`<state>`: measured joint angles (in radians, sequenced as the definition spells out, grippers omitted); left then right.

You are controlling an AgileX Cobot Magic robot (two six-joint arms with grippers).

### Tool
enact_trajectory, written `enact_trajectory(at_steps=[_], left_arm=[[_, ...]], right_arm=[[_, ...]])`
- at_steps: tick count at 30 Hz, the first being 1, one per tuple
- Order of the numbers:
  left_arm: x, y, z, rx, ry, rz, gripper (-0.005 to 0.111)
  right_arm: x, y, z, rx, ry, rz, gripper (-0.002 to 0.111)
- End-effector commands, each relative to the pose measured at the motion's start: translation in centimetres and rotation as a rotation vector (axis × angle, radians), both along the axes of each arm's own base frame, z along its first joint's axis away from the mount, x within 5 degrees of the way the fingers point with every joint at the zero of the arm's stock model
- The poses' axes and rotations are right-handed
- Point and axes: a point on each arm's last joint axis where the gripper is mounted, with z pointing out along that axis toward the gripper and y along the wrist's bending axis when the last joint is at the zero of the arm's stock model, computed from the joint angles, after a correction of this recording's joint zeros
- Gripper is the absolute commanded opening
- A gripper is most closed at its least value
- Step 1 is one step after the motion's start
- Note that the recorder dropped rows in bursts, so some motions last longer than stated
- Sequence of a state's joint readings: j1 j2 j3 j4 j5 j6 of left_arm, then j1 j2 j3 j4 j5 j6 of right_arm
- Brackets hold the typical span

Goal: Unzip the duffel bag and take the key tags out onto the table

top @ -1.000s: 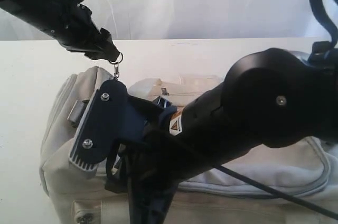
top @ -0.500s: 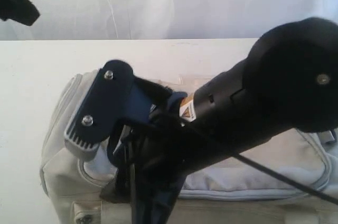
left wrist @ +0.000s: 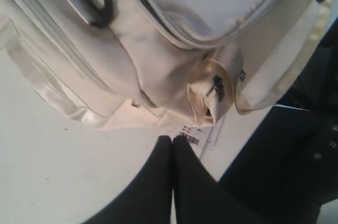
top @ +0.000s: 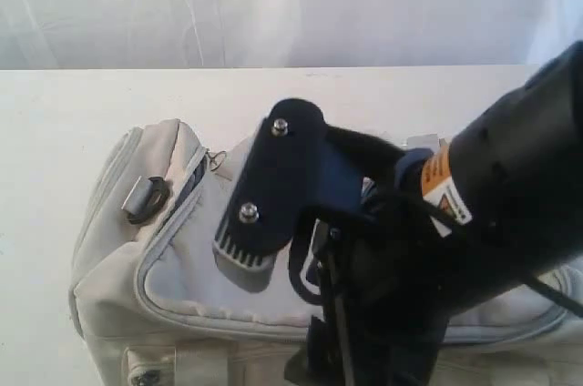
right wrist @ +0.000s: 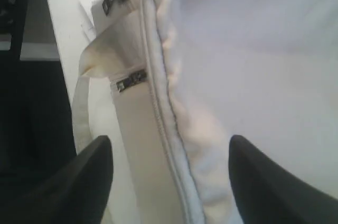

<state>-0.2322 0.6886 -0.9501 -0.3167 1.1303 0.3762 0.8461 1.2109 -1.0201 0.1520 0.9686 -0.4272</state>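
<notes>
The cream duffel bag (top: pixel 173 259) lies on the white table (top: pixel 55 131). Its zip pull (top: pixel 216 160) rests on top near the left end, beside a short dark slit in the zip line. My left gripper (left wrist: pixel 172 140) is shut on nothing, well above the table by the bag's end corner (left wrist: pixel 158 81). My right gripper (right wrist: pixel 171 152) is open above the bag's grey piping (right wrist: pixel 158 92), one finger on each side and nothing held. The right arm (top: pixel 474 222) hides the bag's middle. The key tags are out of view.
A black strap ring (top: pixel 146 197) sits on the bag's left end, also visible as the ring (left wrist: pixel 95 2) in the left wrist view. A barcode label (left wrist: pixel 191 139) lies on the table beyond the left fingertips. A webbing handle (right wrist: pixel 82 113) hangs down the bag's side.
The left arm, which was lifting the zip pull, has left the exterior view, and the pull now lies on the bag. The right arm has swung to the right.
</notes>
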Motion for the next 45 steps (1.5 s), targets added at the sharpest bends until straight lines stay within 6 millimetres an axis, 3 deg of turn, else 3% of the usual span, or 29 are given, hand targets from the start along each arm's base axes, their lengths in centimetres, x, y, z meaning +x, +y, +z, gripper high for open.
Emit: enact_trajectory(at_steps=[1,5,11,16,22,23,26,27,28,29,33,34,35,37,38,39,42,45], left_arm=[[-0.7,-0.3,-2.4,-0.06,0.047,-0.006,0.0],[-0.5,-0.6,-3.5,-0.085,0.059,-0.012,0.0],[-0.4,-0.7,-3.7,-0.088,0.057,-0.019,0.0],[-0.4,-0.8,-3.6,-0.106,0.047,-0.03,0.0],[-0.4,-0.9,-3.6,-0.109,0.048,-0.031,0.0],[-0.4,-0.9,-3.5,-0.115,0.048,-0.035,0.0],[-0.5,-1.0,-3.5,-0.123,0.039,-0.052,0.0],[-0.4,-1.1,-3.4,-0.139,0.037,-0.052,0.0],[-0.4,-1.2,-3.3,-0.145,0.036,-0.053,0.0],[-0.4,-1.3,-3.2,-0.161,0.029,-0.052,0.0],[-0.4,-1.5,-3.0,-0.178,-0.001,-0.094,0.0],[-0.4,-1.5,-3.0,-0.178,-0.001,-0.094,0.0],[-0.4,-1.5,-3.0,-0.178,-0.001,-0.094,0.0],[-0.4,-1.5,-3.0,-0.178,-0.001,-0.094,0.0],[-0.4,-1.5,-3.0,-0.177,0.001,-0.095,0.0],[-0.5,-1.5,-3.0,-0.177,0.003,-0.096,0.0],[-0.5,-1.5,-3.0,-0.178,0.007,-0.099,0.0],[-0.5,-1.5,-3.0,-0.178,0.007,-0.099,0.0]], right_arm=[[0.4,0.0,-1.7,-0.067,0.014,-0.011,0.059],[1.4,-0.3,-1.9,-0.101,-0.039,-0.109,0.046],[2.6,-0.3,-0.5,-0.067,-0.149,-0.185,0.004],[5.8,-1.2,0.8,-0.142,-0.332,-0.269,0.0],[13.2,-2.7,1.9,-0.148,-0.419,-0.392,0.0],[15.9,-3.2,1.6,-0.154,-0.418,-0.41,0.0],[20.2,-3.7,0.5,-0.156,-0.39,-0.41,0.0],[22.8,-4.2,-0.2,-0.161,-0.38,-0.402,0.0],[23.8,-4.5,-0.5,-0.163,-0.38,-0.411,0.0],[26.1,-5.2,-1.2,-0.17,-0.379,-0.441,0.0],[30.5,-7.0,-3.6,-0.184,-0.364,-0.515,0.0],[30.8,-7.3,-3.6,-0.182,-0.361,-0.527,0.001],[31.2,-7.3,-3.8,-0.169,-0.346,-0.556,0.008],[31.3,-7.3,-3.4,-0.149,-0.345,-0.585,0.033],[31.3,-7.4,-2.6,-0.145,-0.368,-0.601,0.052],[31.3,-7.6,-2.0,-0.14,-0.388,-0.618,0.059],[30.6,-8.1,0.8,-0.112,-0.452,-0.681,0.065],[28.3,-8.8,4.8,-0.066,-0.486,-0.727,0.064]])
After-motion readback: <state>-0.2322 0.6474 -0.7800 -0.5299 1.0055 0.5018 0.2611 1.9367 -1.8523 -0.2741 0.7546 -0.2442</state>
